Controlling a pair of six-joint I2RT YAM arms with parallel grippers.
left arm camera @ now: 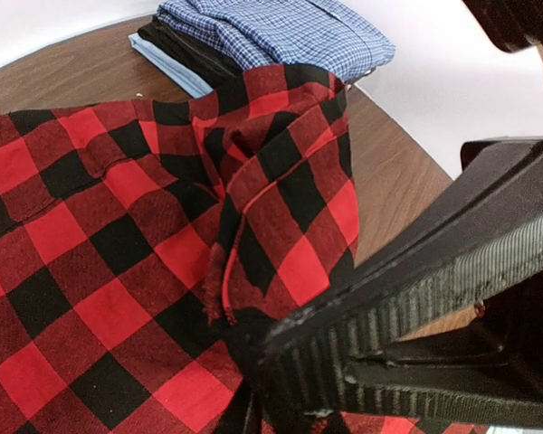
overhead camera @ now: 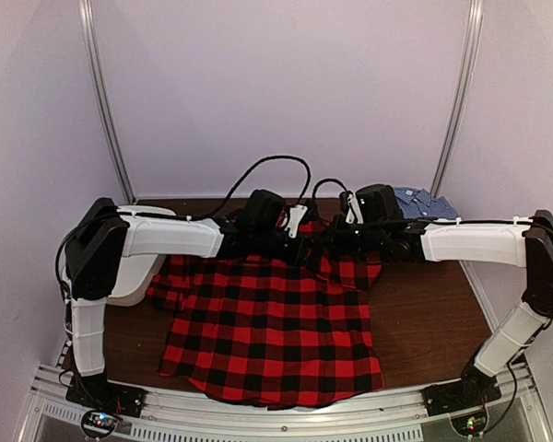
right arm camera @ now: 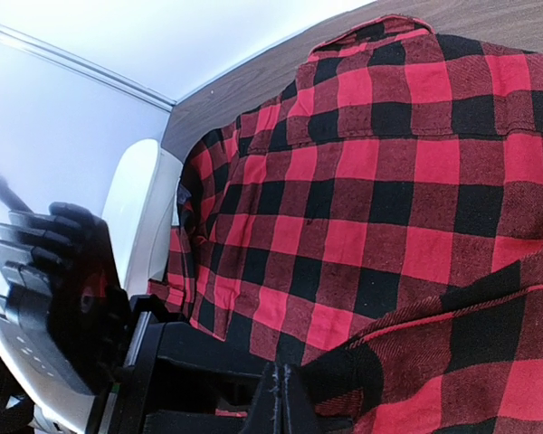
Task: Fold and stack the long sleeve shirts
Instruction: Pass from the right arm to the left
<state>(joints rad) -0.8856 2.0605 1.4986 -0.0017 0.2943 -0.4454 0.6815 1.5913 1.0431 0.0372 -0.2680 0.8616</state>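
Red-and-black plaid shirt (overhead camera: pixel 276 322) lies spread on the table (overhead camera: pixel 433 318), its left side against the white tub (overhead camera: pixel 134 276). At its far edge the left gripper (left arm camera: pixel 244 362) pinches a raised fold. Just right of it, the right gripper (right arm camera: pixel 281 398) is clamped on the cloth. The folded blue check shirt (overhead camera: pixel 422 203) sits far right.

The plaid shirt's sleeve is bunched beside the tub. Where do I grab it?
Probably the outer bunched end of the sleeve, pinching a raised fold. Come down from above: the tub crowds its left side and the rest of the shirt lies to its right, so a sideways approach has little room.
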